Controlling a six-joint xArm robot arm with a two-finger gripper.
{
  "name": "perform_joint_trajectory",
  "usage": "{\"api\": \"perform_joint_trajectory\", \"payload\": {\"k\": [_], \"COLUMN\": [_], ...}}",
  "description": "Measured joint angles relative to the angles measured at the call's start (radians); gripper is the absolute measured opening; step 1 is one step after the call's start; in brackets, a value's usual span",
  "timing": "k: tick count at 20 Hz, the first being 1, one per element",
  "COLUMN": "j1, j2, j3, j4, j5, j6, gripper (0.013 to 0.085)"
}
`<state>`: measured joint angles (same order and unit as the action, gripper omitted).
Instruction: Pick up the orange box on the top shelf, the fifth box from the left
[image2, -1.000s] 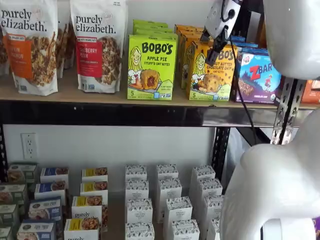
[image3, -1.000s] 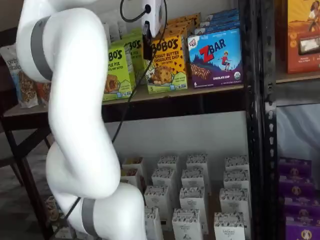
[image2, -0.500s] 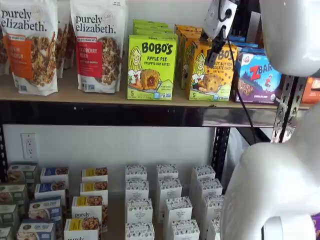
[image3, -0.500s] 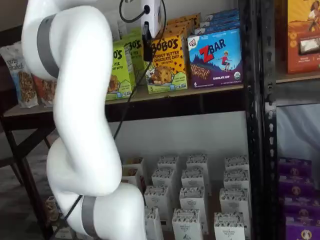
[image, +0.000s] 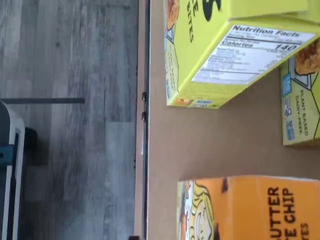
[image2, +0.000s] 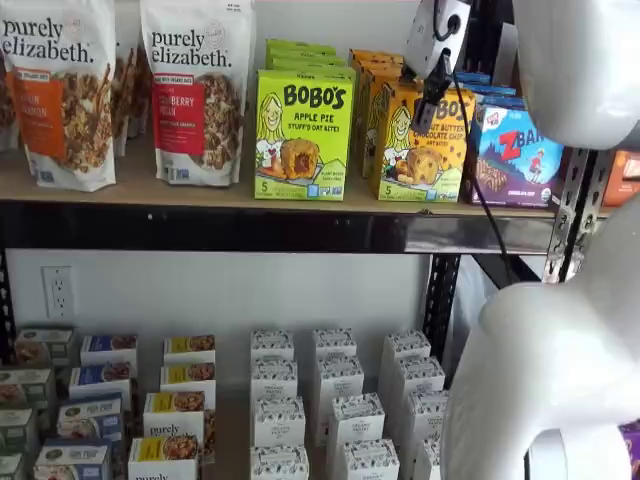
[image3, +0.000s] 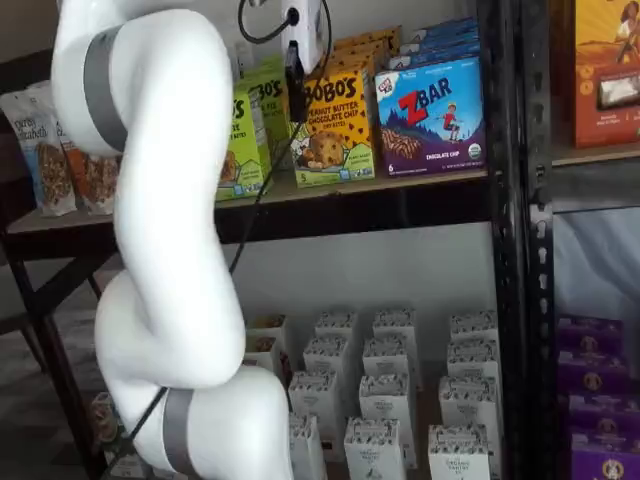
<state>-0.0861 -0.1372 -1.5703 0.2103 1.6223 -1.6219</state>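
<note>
1. Downward, wrist view: orange box (image: 250, 210) standing on shelf (image: 200, 145) near its front edge, apart from two green cartons (image: 215, 55); no fingers seen
2. Shelf view: gripper (image2: 428, 105) just before box (image2: 425, 160), long axis vertical; spread, pinching nothing
3. Shelf view: gripper (image3: 296, 95) at box's (image3: 335, 130) upper corner; one front box, count behind unclear

Before me ran the long tan wood-board top shelf (image2: 200, 190) with its black metal front beam. On it stood white granola bags (image2: 195, 90), a green Bobo's carton (image2: 303, 135), the yellow-orange upright carton (image2: 420, 150) and a blue ZBar carton (image2: 515, 155).
</note>
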Motion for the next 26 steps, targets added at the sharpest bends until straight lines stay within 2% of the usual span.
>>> {"api": "perform_joint_trajectory", "payload": {"k": [7,16,24,26], "j1": [0.021,0.05,0.049,0.047], "j2": [0.026,0.032,0.031,0.028], "j3": [-0.044,-0.057,-0.055,-0.05], "j4": [-0.055,-0.133,-0.132,-0.128], "j5": [0.031,0.03,0.028,0.022], "j6": [0.015,0.032,0.031,0.03], "gripper": [0.085,0.085,0.085,0.077]}}
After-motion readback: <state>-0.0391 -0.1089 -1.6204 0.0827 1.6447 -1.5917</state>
